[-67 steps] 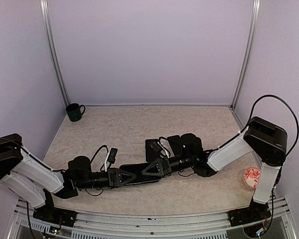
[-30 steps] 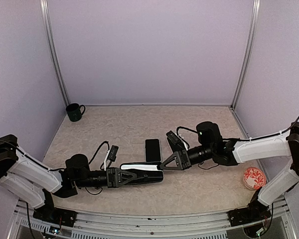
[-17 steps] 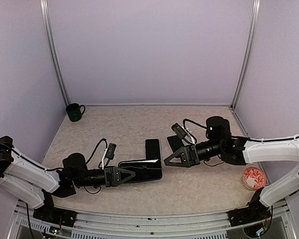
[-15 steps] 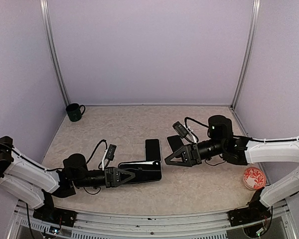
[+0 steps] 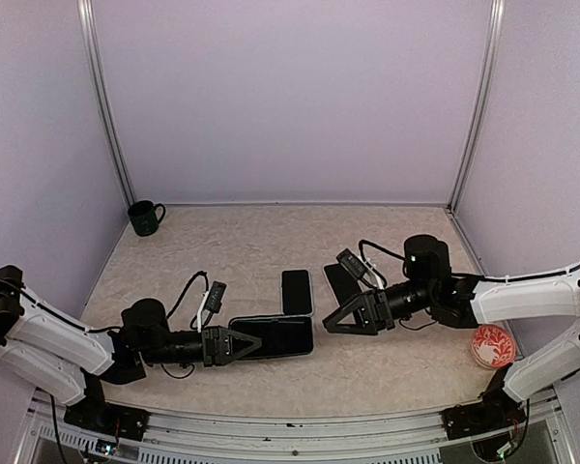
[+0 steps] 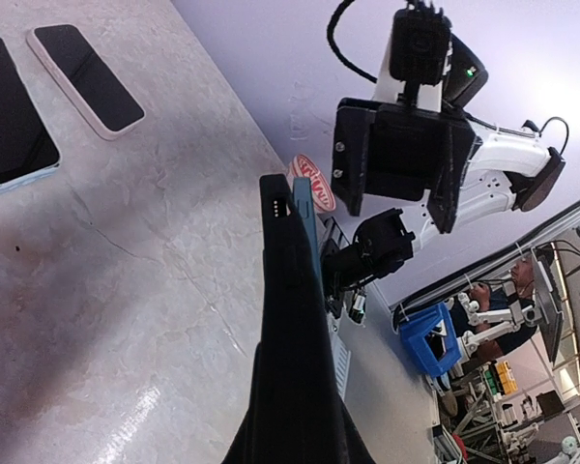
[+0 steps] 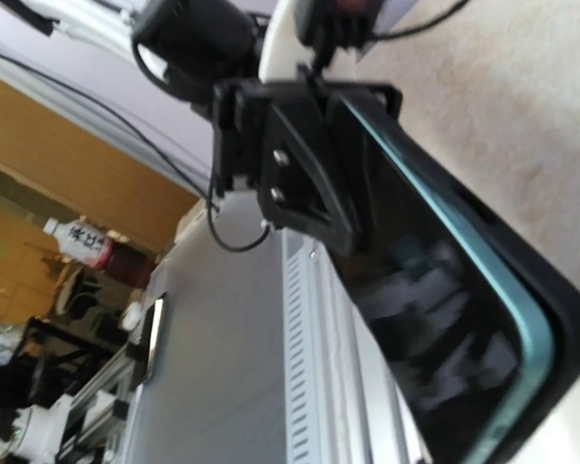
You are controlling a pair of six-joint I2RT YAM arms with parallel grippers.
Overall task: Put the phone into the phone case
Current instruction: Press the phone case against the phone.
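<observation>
From above, the left tool (image 5: 240,344) was clamped on the cased phone (image 5: 278,336), just below the spare phone (image 5: 296,291); the right tool (image 5: 340,319), jaws apart, hung empty beside it.

Left wrist: phone pinched edge-on.

Right wrist: phone not yet fully seated; next, pressing it in.

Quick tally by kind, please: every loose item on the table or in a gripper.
Dark phone-like slabs: 3 (held slab, middle slab, right slab)
Green mug: 1
Red-patterned dish: 1
Total: 5
</observation>
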